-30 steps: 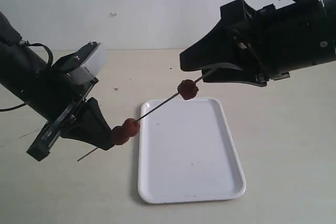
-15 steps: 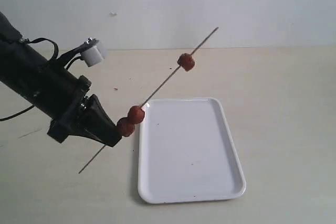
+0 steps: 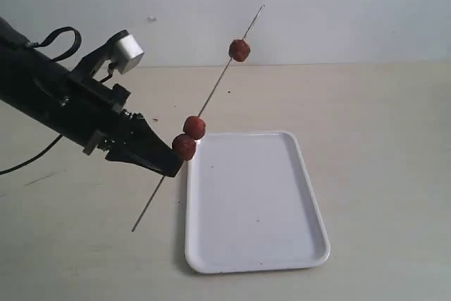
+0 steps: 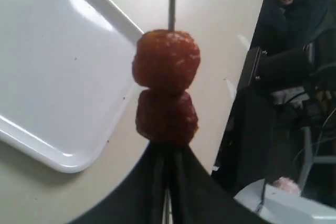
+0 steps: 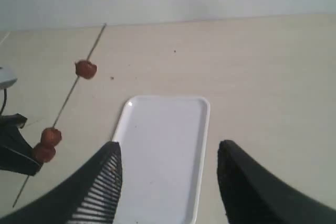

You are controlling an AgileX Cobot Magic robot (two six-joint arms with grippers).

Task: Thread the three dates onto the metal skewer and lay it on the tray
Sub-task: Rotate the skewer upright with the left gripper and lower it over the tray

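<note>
Right gripper (image 5: pixel 169 150) let go and backed off, jaws apart. Left gripper (image 3: pixel 173 163) alone clamps the metal skewer (image 3: pixel 215 89), three dates (image 3: pixel 194 127) on, tilted steeper by the tray (image 3: pixel 254 202) upper-left corner, so only laying down remains

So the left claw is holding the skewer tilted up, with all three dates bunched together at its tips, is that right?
Not quite. The left claw holds the skewer tilted up, but only two dates are bunched at its tips; the third date sits apart, near the skewer's upper end, as the exterior view shows.
</note>
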